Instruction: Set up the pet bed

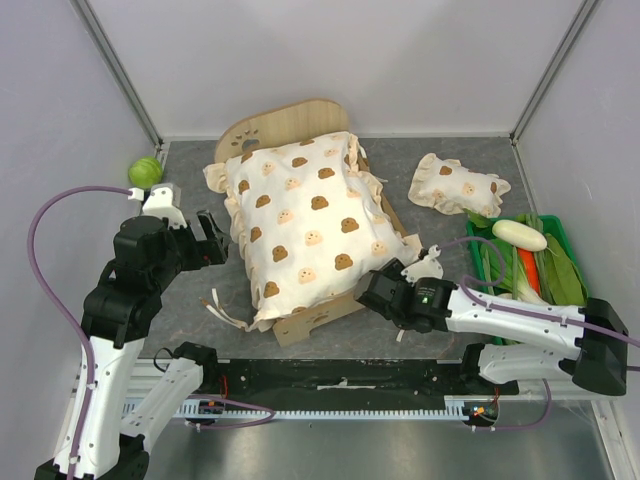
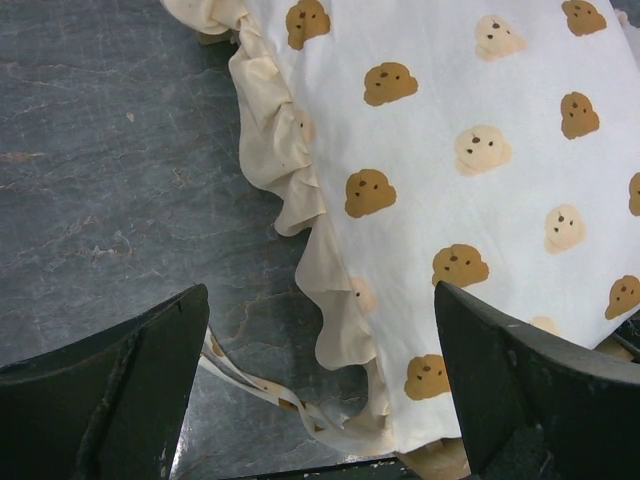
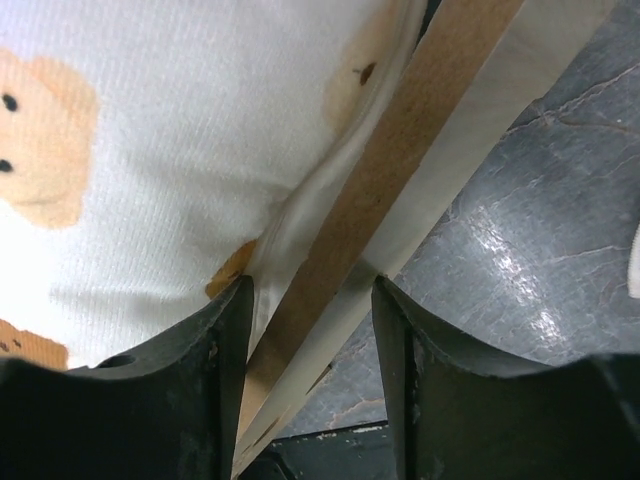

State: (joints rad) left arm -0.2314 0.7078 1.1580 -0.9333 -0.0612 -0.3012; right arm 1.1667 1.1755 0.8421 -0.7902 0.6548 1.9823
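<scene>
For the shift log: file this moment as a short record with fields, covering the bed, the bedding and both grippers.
pet bed: wooden frame, headboard toward the far wall
cushion: lying on the bed, covering its base
small pillow: on the table, right of the bed, apart from it
left gripper: open, over the cushion's frilled edge, holding nothing
right gripper: jaws closing on the bed's near right side rail
other: green tray at right, green ball far left

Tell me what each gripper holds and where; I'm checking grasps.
Right gripper is closing on the pet bed's side rail, near the foot end. Left gripper holds nothing.
</scene>
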